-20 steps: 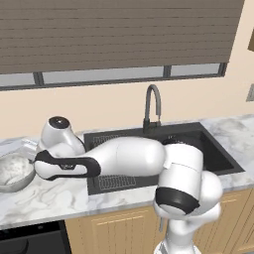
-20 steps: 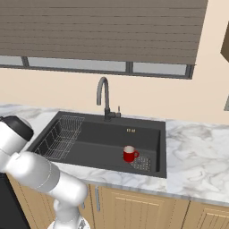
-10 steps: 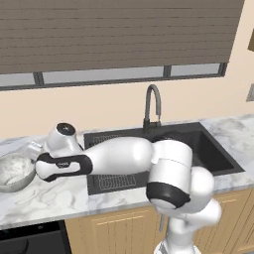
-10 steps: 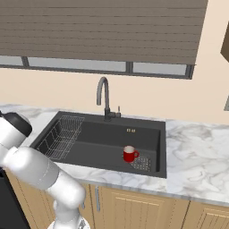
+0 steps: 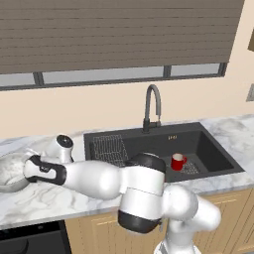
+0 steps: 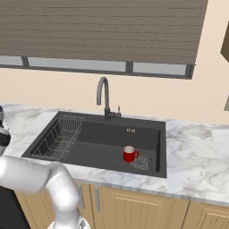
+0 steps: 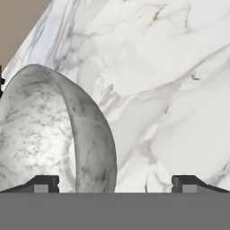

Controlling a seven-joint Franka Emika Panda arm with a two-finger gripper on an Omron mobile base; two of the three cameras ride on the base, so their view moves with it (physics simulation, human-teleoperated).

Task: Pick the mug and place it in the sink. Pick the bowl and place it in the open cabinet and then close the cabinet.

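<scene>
Marble counter runs along the wall, white with grey veins, over light wood cupboards. Black sink is set into it. Bowl sits directly on the counter left of the sink, near the wall. In the hand view the bowl rests upright on the marble.

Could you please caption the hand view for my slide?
Open tool straddling the rim of the large grey-white marbled bowl on the white marble counter.

bowl — cut off at edge
</scene>
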